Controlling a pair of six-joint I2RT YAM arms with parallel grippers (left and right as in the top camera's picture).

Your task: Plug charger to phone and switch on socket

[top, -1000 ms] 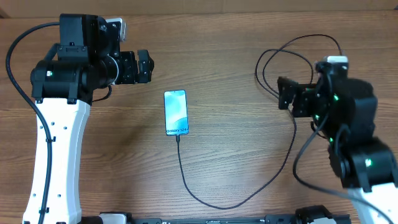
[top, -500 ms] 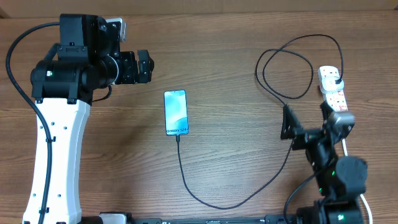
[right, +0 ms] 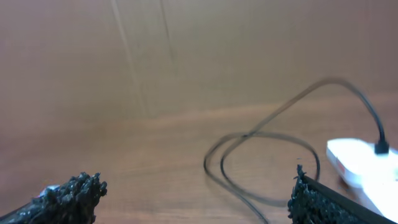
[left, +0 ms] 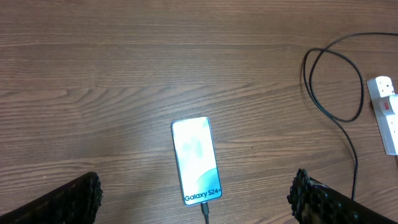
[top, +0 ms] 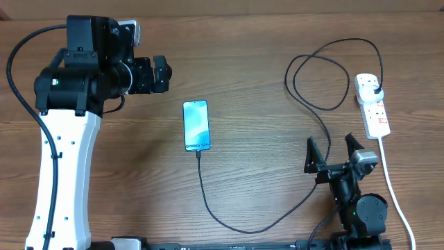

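Note:
The phone (top: 196,126) lies flat mid-table, its light blue screen showing "Galaxy" (left: 196,160). The charger (top: 208,201), a thin black cable, has its tip in the phone's bottom edge (left: 205,213). It runs toward the front, curves right, loops (top: 319,76), and ends in a black plug (top: 374,89) seated in the socket (top: 372,105), a white strip with red marks at the right. My left gripper (top: 161,74) hangs open, up and left of the phone (left: 196,186). My right gripper (top: 331,153) (right: 196,190) stands open near the front edge, below and left of the socket.
The socket's thick white cord (top: 392,187) runs from the strip toward the front right edge. The cable loop (right: 261,162) and the white socket (right: 360,163) lie ahead of my right fingers. Brown wooden table (top: 263,42) all round.
My right arm has pulled back from over the socket to the table's front edge, uncovering the strip and plug. The left arm, phone and cable have not moved.

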